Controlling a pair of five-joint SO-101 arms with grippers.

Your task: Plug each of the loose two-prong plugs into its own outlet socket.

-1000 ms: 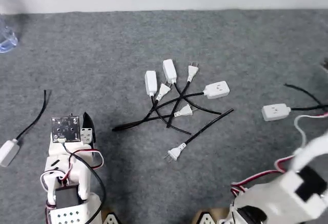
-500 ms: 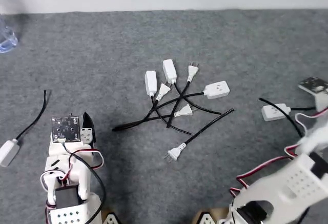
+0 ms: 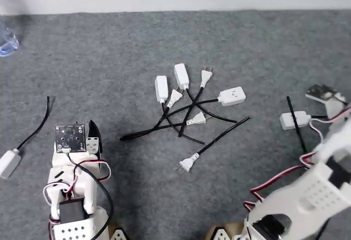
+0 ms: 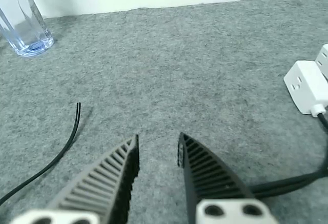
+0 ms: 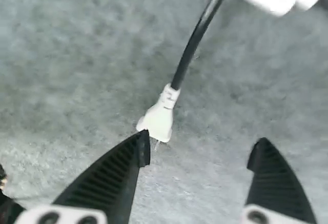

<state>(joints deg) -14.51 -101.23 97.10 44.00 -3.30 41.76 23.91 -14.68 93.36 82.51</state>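
Your desk [image 3: 109, 48] is covered in coarse grey felt. At its centre, thin black cords [image 3: 175, 122] lie tangled with three blocky white sockets [image 3: 232, 96] and small flat-bodied plugs [image 3: 186, 164]. A right socket [image 3: 294, 120] sits near the right edge and a left socket [image 3: 7, 163] at the left edge. Your right gripper [image 5: 202, 147] has its ribbed black wedge fingers spread wide and holds nothing. It hangs over a tapered white plug [image 5: 156, 121] that lies on the felt just beside one fingertip. Your left gripper [image 4: 158, 142] is parted a little and holds nothing. A clear bottle [image 4: 23, 24] stands far left; you cannot tell its contents.
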